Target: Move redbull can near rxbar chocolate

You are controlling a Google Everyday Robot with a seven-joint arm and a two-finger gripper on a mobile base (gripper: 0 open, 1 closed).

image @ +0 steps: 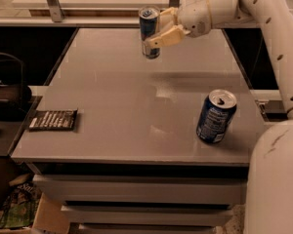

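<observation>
The redbull can [149,27], slim with a silver top, is held upright above the far middle of the grey table [136,111]. My gripper [158,29] reaches in from the right and is shut on the can, its cream fingers [165,37] wrapped around the can's side. The rxbar chocolate [53,120], a flat dark bar with pale text, lies at the table's near left corner, far from the can.
A wider dark blue can with white text [215,116] stands at the near right of the table. My white arm [273,43] runs along the right side. A dark object [7,89] sits left of the table. Metal legs [51,1] stand behind.
</observation>
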